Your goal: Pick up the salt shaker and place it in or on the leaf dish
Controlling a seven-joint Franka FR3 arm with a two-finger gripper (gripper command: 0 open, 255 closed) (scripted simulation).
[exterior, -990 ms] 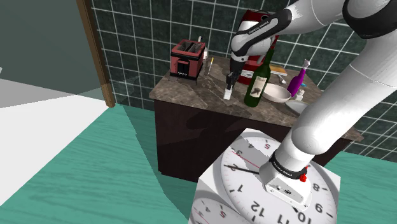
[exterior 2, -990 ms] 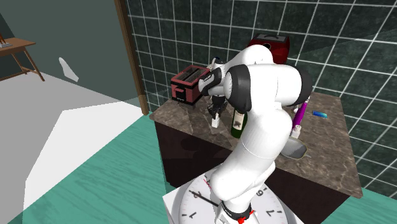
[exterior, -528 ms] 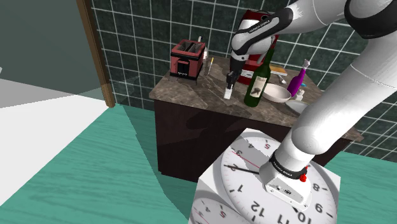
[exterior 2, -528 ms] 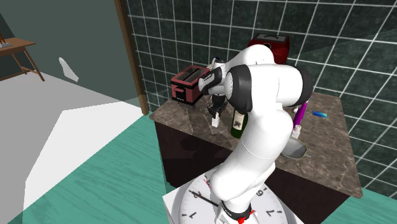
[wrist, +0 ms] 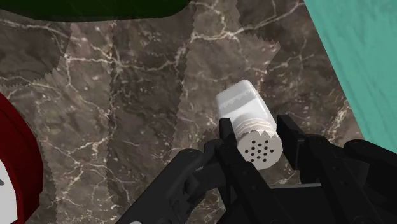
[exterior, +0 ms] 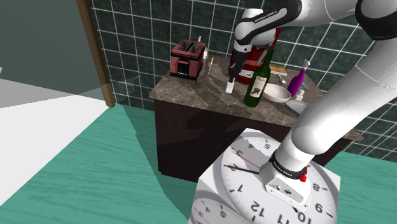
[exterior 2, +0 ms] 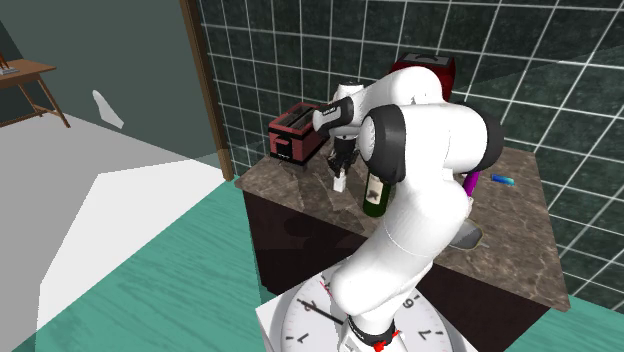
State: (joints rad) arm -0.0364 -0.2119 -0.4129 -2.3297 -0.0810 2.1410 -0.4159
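Your small white salt shaker (wrist: 240, 105), with its perforated cap, looks light, rigid and smooth, so it could slip or swivel. A hold high on the body, just under the cap, seems sound. The black two-finger gripper (wrist: 257, 141) clamps it there from both sides, in the shoulder view's upper middle, over the brown marbled counter (exterior: 191, 89), left of the green wine bottle (exterior: 256, 86).

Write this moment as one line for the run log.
gripper: shut on salt shaker | shaker: clasped near cap, over marble counter | placing: not yet done
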